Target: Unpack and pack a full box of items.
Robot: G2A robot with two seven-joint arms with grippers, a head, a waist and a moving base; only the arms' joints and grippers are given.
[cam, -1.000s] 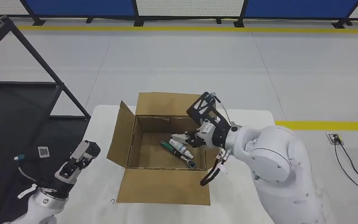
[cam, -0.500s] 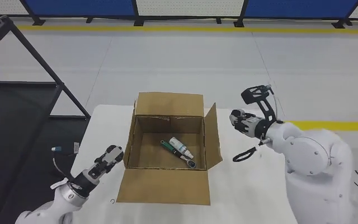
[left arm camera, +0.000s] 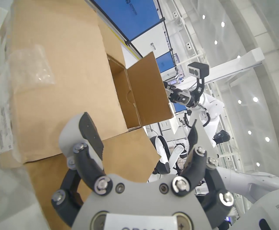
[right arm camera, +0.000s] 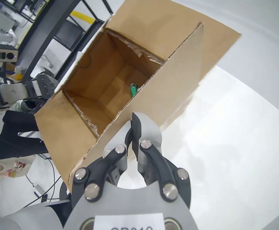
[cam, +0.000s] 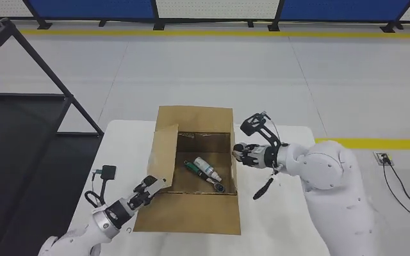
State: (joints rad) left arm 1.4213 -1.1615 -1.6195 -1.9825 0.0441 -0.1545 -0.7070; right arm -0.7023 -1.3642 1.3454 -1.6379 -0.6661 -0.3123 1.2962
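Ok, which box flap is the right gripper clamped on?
The right side flap, standing upright; the right gripper pinches its edge. The left flap and back flap have no gripper shut on them.

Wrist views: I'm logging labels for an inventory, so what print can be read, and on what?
Label on the left gripper's base: cut off, unreadable.
Label on the right gripper's base: cut off, unreadable.
Sticker on the box: blurred.
White print on the blue panel: too small.
Nothing reads whole.
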